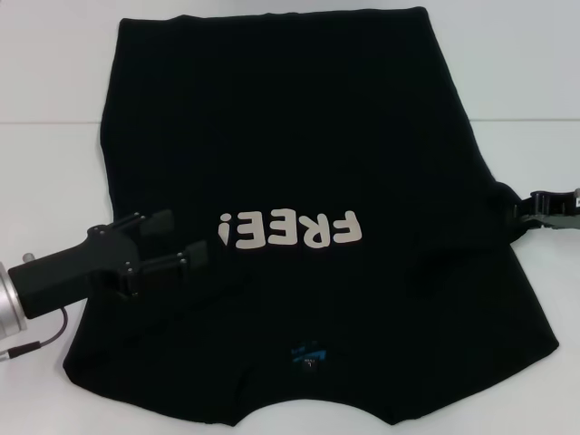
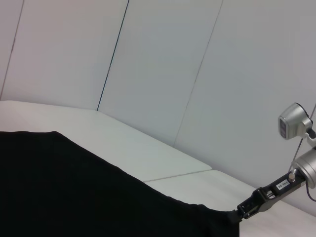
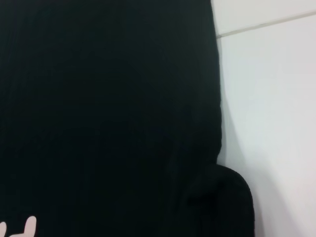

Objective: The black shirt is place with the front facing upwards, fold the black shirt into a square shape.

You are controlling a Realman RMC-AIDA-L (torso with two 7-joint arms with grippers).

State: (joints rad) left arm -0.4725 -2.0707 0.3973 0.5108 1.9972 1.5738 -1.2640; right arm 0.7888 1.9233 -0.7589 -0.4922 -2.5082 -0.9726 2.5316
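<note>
The black shirt (image 1: 299, 154) lies spread on the white table (image 1: 54, 72) with its whitish "FREE!" letters (image 1: 290, 231) facing up and the blue neck label (image 1: 308, 355) at the near edge. My left gripper (image 1: 188, 234) stands open over the shirt's left side, nothing between its fingers. At the shirt's right edge my right gripper (image 1: 518, 207) is closing on a bulge of cloth by the sleeve. The left wrist view shows that right gripper (image 2: 243, 212) at the shirt's (image 2: 74, 187) far edge. The right wrist view shows only the black shirt (image 3: 98, 108) and table.
A seam (image 1: 526, 120) runs across the white table behind the shirt's middle. White wall panels (image 2: 163, 74) rise beyond the table. A cable (image 1: 41, 343) hangs from my left wrist at the near left.
</note>
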